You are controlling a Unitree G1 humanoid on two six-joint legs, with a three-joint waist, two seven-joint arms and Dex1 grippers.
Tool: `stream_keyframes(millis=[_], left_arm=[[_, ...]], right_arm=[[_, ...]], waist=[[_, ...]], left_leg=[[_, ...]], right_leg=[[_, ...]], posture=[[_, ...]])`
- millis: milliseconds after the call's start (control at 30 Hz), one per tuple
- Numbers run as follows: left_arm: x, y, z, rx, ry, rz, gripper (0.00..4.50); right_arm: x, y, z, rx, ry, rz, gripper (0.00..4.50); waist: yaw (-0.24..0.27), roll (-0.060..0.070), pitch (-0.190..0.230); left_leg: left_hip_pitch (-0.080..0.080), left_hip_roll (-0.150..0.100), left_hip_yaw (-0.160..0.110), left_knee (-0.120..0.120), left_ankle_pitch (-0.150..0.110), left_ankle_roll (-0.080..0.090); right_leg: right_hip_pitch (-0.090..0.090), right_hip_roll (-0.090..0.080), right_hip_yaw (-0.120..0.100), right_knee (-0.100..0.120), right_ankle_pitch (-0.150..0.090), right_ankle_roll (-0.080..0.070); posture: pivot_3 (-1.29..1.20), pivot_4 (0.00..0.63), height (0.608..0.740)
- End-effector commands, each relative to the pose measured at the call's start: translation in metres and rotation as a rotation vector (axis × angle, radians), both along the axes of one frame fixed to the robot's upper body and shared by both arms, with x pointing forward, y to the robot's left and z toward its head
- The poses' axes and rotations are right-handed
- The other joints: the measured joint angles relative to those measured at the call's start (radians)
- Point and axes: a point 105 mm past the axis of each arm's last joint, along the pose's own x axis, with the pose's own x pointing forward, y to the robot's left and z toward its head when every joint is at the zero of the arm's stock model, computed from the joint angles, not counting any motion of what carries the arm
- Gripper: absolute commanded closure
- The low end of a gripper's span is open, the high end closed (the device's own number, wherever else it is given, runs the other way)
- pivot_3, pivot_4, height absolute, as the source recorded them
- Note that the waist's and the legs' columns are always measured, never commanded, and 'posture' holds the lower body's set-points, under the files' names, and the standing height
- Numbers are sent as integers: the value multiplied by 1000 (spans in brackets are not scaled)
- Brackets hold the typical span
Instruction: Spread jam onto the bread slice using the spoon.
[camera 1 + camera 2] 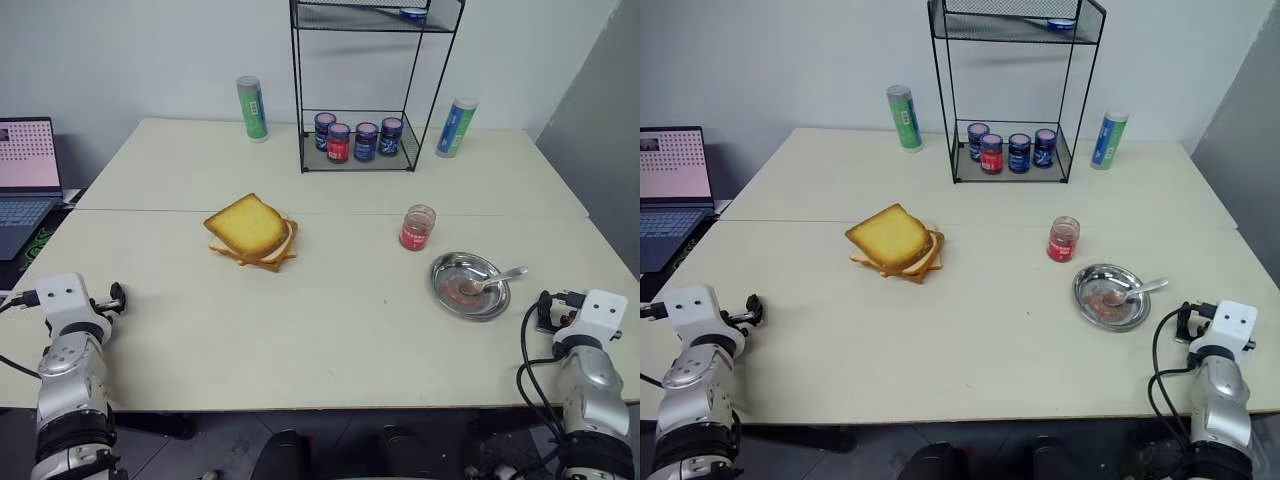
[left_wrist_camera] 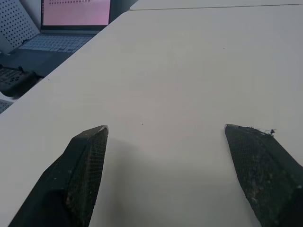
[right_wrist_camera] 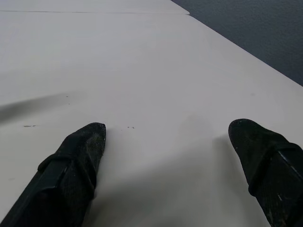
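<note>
The bread slice (image 1: 248, 225), thick and golden with a brown crust, lies on top of thinner pale slices near the table's middle. To the right a round steel dish (image 1: 445, 270) holds a smear of reddish jam (image 1: 464, 291). The spoon (image 1: 497, 279) rests in that dish, its handle pointing over the right rim. My left gripper (image 2: 165, 128) is open over bare tabletop at the near left edge, far from the bread. My right gripper (image 3: 168, 126) is open over bare tabletop at the near right edge, just right of the dish. Neither holds anything.
A small open jar (image 1: 417, 228) with red contents stands behind the dish. A black wire rack (image 1: 372, 166) at the back holds several lidded jars. Tall green tubes (image 1: 252, 108) (image 1: 456, 127) flank it. A laptop (image 1: 25, 170) sits off the table's left side.
</note>
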Motion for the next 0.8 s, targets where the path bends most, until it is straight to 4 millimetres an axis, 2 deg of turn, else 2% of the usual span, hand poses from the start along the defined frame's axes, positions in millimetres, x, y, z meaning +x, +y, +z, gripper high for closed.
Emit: stream_keyframes(millis=[33,200,367,400,433,500,567,633,733,800], left_arm=[[5,-4,-3,14,26,-18,385],[12,-9,3,12,10,-58,385],[15,-9,2,-17,7,-57,385],[18,-10,7,-23,-2,-76,385],[23,-11,17,-25,-24,-109,385],[31,-13,41,-62,-99,-166,385],[41,-20,62,-107,-146,-256,385],[49,-28,75,-131,-152,-346,385],[60,-50,101,-157,-142,-534,385],[63,-62,115,-153,-128,-625,385]], right_arm=[[-9,-9,-3,-2,22,-42,25],[-9,-7,-1,-8,19,-27,25],[-16,-20,7,-22,-6,-89,25],[-16,-23,22,-67,-40,-100,25],[-11,-23,45,-150,-85,-75,25],[1,-14,90,-251,-183,8,25],[17,9,131,-263,-278,154,25],[28,39,157,-241,-320,329,25],[32,98,177,-136,-293,665,25],[28,124,180,-104,-248,814,25]], waist=[[0,0,0],[5,1,1],[7,3,2],[9,4,2],[11,5,4],[15,12,9],[18,16,14],[16,15,14],[12,13,13],[14,13,13]], left_leg=[[0,0,0,0,0,0],[-2,0,0,0,0,0],[-3,0,0,0,0,0],[-4,0,0,0,0,0],[-4,0,0,0,0,0],[-8,-1,1,0,1,2],[-10,-1,2,1,1,2],[-16,0,3,1,2,3],[-21,2,2,1,2,4],[-23,3,0,-1,2,4]], right_leg=[[0,0,0,0,0,0],[-1,0,-1,-1,0,0],[-1,0,-1,-3,0,0],[-1,-1,-1,-3,0,0],[-1,-1,-1,-3,0,0],[-1,-1,-1,-3,0,1],[-3,-2,-1,-3,1,2],[-10,-1,-1,0,2,3],[-17,3,-3,2,2,3],[-17,4,-6,1,1,3]], posture=[[0,150,740],[0,150,740],[0,150,740],[0,150,740],[0,150,740],[0,150,740],[0,150,740],[0,150,740],[0,150,740],[0,150,740]])
